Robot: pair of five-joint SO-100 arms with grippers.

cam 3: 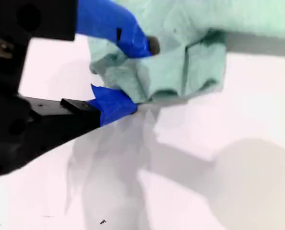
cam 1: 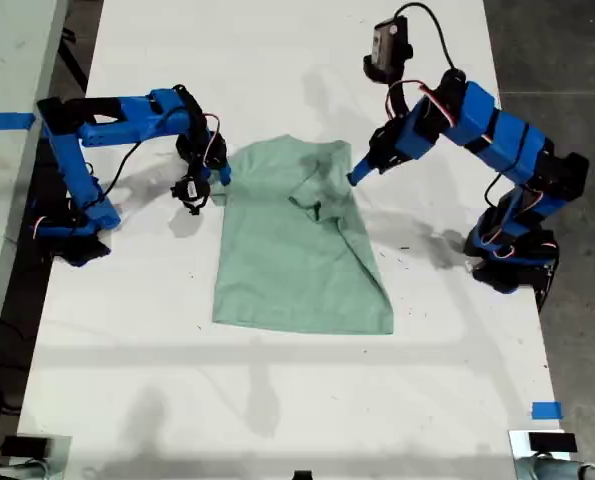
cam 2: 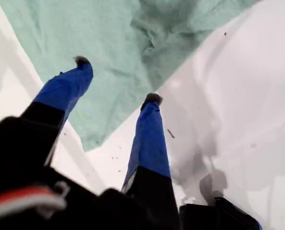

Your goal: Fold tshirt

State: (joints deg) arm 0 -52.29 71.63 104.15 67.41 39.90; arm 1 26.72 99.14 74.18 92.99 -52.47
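The tshirt [cam 1: 297, 250] lies partly folded mid-surface [cam 1: 277, 400]. At the exterior view's right, my first gripper [cam 2: 117, 80] hovers over the shirt's edge, its fingers [cam 2: 149, 139] spread wide, holding nothing. At the exterior view's left, my second gripper [cam 3: 128, 72] is clamped on a bunched corner of cloth.
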